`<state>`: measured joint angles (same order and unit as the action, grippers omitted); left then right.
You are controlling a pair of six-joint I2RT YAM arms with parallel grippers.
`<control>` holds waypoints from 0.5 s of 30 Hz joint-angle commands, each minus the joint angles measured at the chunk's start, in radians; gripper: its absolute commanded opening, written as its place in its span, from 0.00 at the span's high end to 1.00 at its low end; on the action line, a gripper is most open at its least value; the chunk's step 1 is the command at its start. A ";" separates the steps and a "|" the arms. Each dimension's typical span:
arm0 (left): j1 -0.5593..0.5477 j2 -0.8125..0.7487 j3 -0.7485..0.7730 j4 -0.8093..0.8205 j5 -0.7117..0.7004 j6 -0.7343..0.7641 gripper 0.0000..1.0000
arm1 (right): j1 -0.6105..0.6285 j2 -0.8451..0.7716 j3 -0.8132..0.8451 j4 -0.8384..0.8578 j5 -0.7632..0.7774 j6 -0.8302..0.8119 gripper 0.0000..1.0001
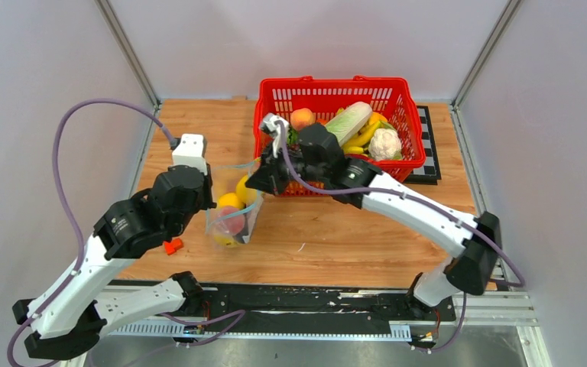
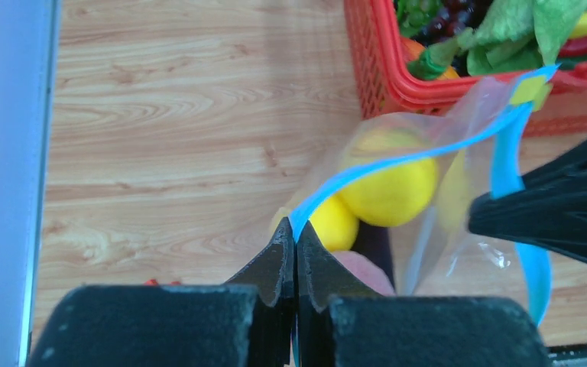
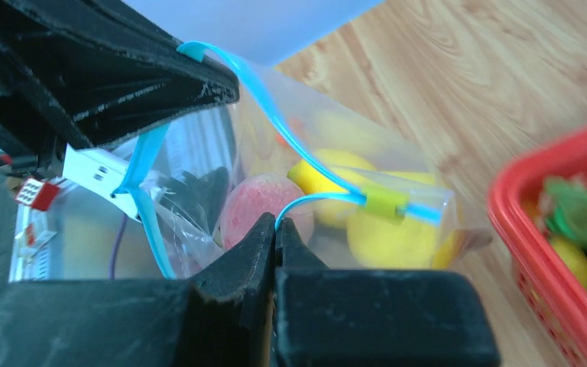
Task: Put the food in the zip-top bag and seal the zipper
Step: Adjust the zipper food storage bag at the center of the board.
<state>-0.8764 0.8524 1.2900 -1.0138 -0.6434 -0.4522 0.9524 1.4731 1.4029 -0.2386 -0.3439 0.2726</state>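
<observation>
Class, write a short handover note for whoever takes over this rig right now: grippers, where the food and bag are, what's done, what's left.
Left gripper: shut on the zipper.
Right gripper: shut on its other strip; mouth held open.
Zip-top bag, beside the red basket, holds yellow fruits and a peach.
Left: just close and seal the bag.

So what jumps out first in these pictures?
A clear crinkly plastic bag holding yellow round toy fruits is stretched between the two arms, left of centre, both sets of jaws pinched shut on its teal-blue zipper strip. Beyond it, a bright red plastic basket brims with more toy produce.
</observation>
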 commanded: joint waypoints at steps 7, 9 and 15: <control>-0.001 -0.018 0.052 -0.101 -0.206 -0.101 1.00 | -0.003 0.298 0.392 -0.040 -0.206 0.007 1.00; -0.001 -0.010 0.025 -0.062 -0.174 -0.080 1.00 | -0.003 0.305 0.404 -0.090 -0.066 -0.043 1.00; -0.001 0.063 -0.131 0.104 -0.038 -0.092 1.00 | -0.023 0.378 0.358 -0.262 0.182 -0.188 0.97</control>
<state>-0.8761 0.8539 1.2491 -1.0519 -0.7643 -0.5262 0.9485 1.7924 1.7424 -0.3706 -0.3416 0.2062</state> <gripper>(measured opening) 0.008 0.025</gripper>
